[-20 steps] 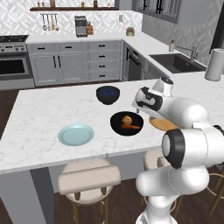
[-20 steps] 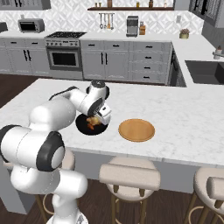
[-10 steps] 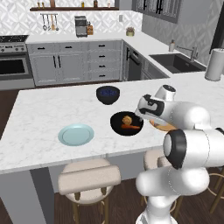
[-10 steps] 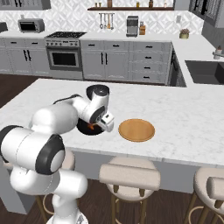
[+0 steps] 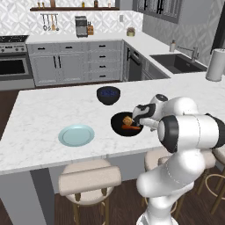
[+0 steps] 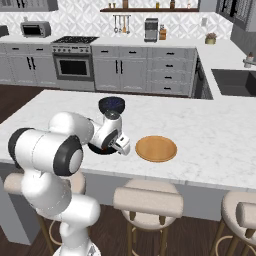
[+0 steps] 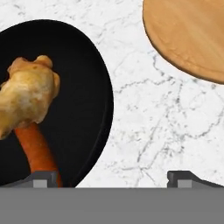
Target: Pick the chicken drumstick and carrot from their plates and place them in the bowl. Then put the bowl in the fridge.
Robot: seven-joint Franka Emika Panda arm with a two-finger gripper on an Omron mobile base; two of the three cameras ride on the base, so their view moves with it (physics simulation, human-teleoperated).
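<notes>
Tool lowered to the bowl's rim since a second ago

Left base view: tool (image 5: pixel 139 117) beside black bowl (image 5: pixel 117 126) on the counter (image 5: pixel 39 110). Hand view: fingers (image 7: pixel 43 178) spread, empty, straddling the rim for lifting; drumstick (image 7: pixel 26 94) lies on carrot (image 7: pixel 38 151) inside.

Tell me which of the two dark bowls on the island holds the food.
The plain black bowl beside the gripper, holding the chicken drumstick and carrot. The other bowl, blue-speckled inside, sits farther back.
</notes>
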